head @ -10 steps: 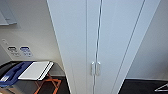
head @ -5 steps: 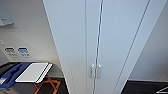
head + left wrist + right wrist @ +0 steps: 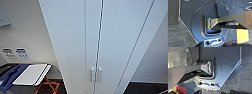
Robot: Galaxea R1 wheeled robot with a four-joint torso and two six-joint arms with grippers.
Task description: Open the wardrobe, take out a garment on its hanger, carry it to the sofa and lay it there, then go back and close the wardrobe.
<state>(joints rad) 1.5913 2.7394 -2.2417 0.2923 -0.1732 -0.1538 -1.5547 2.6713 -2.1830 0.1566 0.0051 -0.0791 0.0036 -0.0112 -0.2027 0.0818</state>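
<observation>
The wardrobe (image 3: 75, 42) stands right in front of me in the head view, tall and white, with both flat doors shut. A thin dark seam runs down between the doors. Its pair of small silver handles (image 3: 96, 74) sits low in the picture, one on each side of the seam. Both wrist views look down on the robot's dark base plate and the dark carpet around it.
Left of the wardrobe a white tray-like board (image 3: 32, 74) rests on an orange folding stand (image 3: 47, 87), with something blue (image 3: 11, 75) beside it. Two small signs, one black and one blue, hang on the white wall. Dark floor (image 3: 147, 88) shows at the lower right.
The whole head picture has shifted: the wardrobe now looms larger and its handles sit lower, so the camera has moved closer. The doors stay shut.
</observation>
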